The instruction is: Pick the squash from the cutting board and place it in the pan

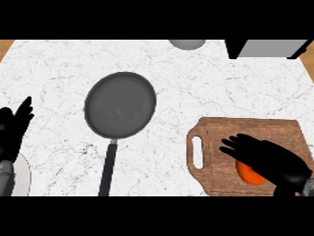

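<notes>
So we were looking down at a white marbled counter, and the pan sat a bit left of the middle, dark grey and round, with its long black handle running down toward 6 o'clock. Nothing lay inside it. Over at about 4 o'clock from the pan was the wooden cutting board, with its slot handle on the side facing the pan. The squash was on that board, down toward the board's 6 o'clock end, just an orange bit peeking out from under our right hand. That hand was spread over the squash with fingers pointing toward 10 o'clock; they looked fairly straight, reaching out over it rather than wrapped round it, so we'd call it opened up, not gripping, though we couldn't tell if it was actually touching. Our left hand was way over at 9 o'clock by the counter's edge, fingers up and relaxed, holding nothing. Up at 12 o'clock a grey rounded thing got cut off by the edge, and at 1 o'clock a grey box with black sides.
</notes>
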Robot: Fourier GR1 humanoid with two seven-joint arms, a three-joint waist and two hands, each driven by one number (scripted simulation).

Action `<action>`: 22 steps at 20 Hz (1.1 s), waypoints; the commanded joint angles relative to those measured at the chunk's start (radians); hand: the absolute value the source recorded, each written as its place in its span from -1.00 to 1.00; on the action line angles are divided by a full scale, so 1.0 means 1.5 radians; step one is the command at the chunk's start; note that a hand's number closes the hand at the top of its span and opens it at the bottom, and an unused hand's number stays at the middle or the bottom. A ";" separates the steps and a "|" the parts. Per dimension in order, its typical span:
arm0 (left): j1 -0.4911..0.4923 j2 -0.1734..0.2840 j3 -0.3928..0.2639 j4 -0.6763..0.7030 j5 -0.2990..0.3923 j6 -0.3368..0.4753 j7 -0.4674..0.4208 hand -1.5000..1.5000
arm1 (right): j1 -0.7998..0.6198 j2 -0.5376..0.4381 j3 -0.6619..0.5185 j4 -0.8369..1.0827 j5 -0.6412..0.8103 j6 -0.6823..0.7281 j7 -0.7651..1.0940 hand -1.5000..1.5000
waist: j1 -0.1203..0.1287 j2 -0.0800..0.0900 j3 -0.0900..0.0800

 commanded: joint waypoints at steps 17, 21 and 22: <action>-0.002 -0.003 0.040 -0.020 -0.015 -0.033 0.025 0.00 | -0.093 0.084 -0.052 0.148 0.116 -0.102 -0.076 1.00 | 0.004 0.000 0.000; -0.019 -0.020 0.017 0.013 -0.039 -0.020 -0.003 0.00 | -0.200 0.154 -0.114 0.288 0.117 -0.091 0.036 1.00 | 0.013 0.004 0.000; -0.015 -0.043 0.007 0.020 -0.043 -0.006 -0.020 0.00 | -0.215 0.161 -0.138 0.302 0.111 -0.085 0.062 1.00 | 0.012 0.004 0.000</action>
